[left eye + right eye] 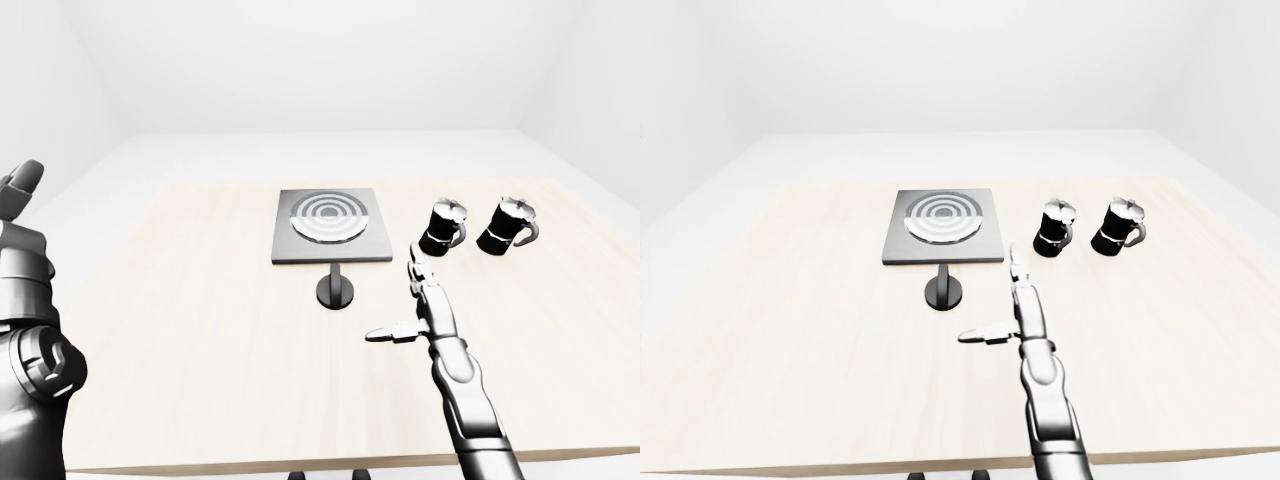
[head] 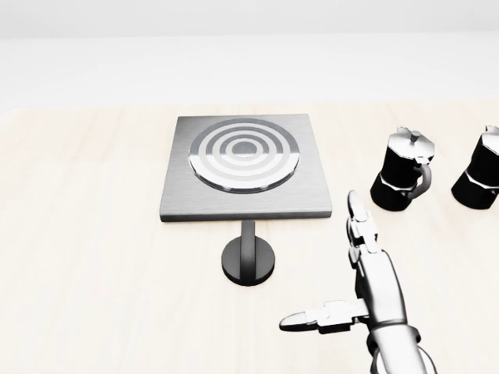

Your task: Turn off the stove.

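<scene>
The stove (image 2: 245,167) is a flat grey square plate with a ringed round burner, lying on the pale wooden table (image 2: 93,257). Its round black knob (image 2: 249,259) with an upright lever stands just below the plate's lower edge. My right hand (image 2: 343,273) is open, fingers stretched upward and thumb pointing left, to the right of the knob and apart from it. My left hand (image 1: 22,190) is raised at the far left of the left-eye view, far from the stove; I cannot tell how its fingers stand.
Two black moka pots (image 2: 402,171) (image 2: 480,173) stand on the table to the right of the stove, above my right hand. The table's lower edge (image 1: 300,465) runs along the bottom of the left-eye view.
</scene>
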Controlling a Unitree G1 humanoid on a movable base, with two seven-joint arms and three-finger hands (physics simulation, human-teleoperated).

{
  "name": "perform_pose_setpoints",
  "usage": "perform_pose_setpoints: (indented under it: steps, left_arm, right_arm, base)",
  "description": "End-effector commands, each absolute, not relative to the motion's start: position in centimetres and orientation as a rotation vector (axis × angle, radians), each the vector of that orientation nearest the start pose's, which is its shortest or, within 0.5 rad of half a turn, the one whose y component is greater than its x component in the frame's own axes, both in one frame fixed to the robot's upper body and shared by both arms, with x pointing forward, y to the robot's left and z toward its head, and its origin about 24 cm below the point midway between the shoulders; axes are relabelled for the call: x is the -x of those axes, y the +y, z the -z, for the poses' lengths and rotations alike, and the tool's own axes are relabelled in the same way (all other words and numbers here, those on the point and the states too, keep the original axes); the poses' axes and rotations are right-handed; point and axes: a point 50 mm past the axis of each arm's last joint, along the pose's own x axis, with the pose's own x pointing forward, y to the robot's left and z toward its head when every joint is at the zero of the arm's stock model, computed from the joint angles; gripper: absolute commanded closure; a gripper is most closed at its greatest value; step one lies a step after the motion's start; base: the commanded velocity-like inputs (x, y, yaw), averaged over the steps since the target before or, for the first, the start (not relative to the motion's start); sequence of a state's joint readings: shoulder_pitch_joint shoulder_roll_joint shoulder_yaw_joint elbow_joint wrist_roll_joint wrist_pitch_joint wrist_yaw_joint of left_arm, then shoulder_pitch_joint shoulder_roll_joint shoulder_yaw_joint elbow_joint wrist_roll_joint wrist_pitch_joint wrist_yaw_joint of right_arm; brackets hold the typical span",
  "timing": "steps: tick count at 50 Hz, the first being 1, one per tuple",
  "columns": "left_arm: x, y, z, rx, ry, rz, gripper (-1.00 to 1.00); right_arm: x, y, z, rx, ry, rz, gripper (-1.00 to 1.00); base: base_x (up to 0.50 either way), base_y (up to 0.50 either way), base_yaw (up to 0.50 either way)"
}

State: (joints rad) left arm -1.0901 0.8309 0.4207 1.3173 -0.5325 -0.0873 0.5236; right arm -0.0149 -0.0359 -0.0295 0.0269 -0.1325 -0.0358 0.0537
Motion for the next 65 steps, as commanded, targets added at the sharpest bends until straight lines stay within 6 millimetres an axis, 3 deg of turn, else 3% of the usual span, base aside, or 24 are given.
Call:
perform_pose_setpoints:
  steps: [1, 20, 39, 65]
  left_arm:
    - [-31.7, 41.9, -20.7, 0.477, -0.142, -1.178, -1.00]
    - [-31.7, 41.9, -20.7, 0.477, -0.142, -1.178, -1.00]
    - [-31.6, 42.1, -20.9, 0.486, -0.151, -1.181, -1.00]
    - [-31.6, 42.1, -21.1, 0.488, -0.156, -1.181, -1.00]
  right_arm:
    - [-25.6, -15.9, -4.2, 0.174, -0.005, -0.023, -1.00]
    - [-25.6, -15.9, -4.2, 0.174, -0.005, -0.023, -1.00]
    - [-26.5, -13.4, -5.4, 0.201, -0.022, -0.095, -1.00]
    - [-25.9, -10.3, -4.1, 0.225, -0.002, -0.204, -1.00]
  base:
    - [0.00, 0.00, 0.00]
    - [0.00, 0.00, 0.00]
    - [0.00, 0.00, 0.00]
    - [0.00, 0.00, 0.00]
